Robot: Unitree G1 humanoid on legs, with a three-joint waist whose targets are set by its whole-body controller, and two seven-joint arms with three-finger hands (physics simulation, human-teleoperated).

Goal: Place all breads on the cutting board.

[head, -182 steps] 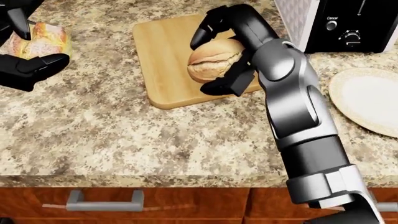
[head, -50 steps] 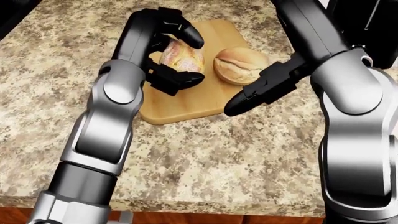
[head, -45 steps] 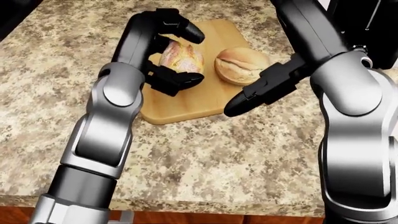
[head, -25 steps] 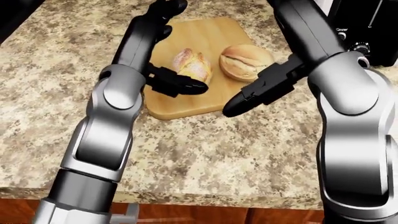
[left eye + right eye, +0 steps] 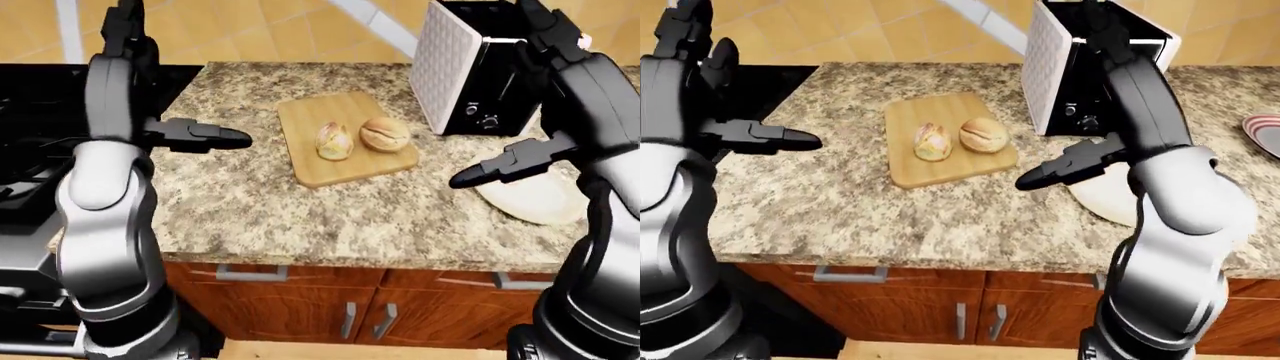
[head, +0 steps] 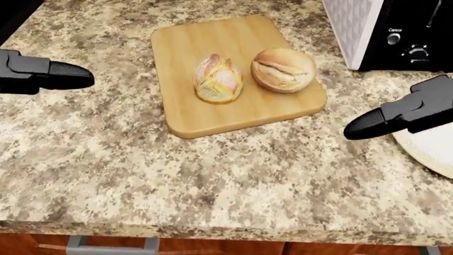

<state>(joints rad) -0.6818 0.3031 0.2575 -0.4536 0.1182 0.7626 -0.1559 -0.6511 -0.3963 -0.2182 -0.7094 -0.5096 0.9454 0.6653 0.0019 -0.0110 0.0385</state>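
A black-and-white toaster [image 6: 396,32] was seen at the top right of the head view, just beside the cutting board [image 6: 233,74], with a pale plate [image 6: 435,151] below it at the right edge. A second, striped plate [image 5: 1265,131] was glimpsed at the far right of the right-eye view. Nothing was found lying between the hands and the board.

The speckled granite worktop [image 6: 212,180] was carried on reddish wooden cabinets with grey handles [image 5: 250,274]; a black stove [image 5: 30,150] adjoined it on the left, and a tan tiled wall [image 5: 250,30] was seen beyond.

The left hand [image 5: 200,135] was held above the worktop, well to the left of the board, fingers spread and nothing gripped. The right hand [image 5: 505,161] was held over the plate, to the right of the board, likewise opened out and empty.

Both breads were found on the board: a split crusty loaf [image 6: 218,78] at its middle and a round roll [image 6: 283,70] just beside it on the right, apart from either hand.
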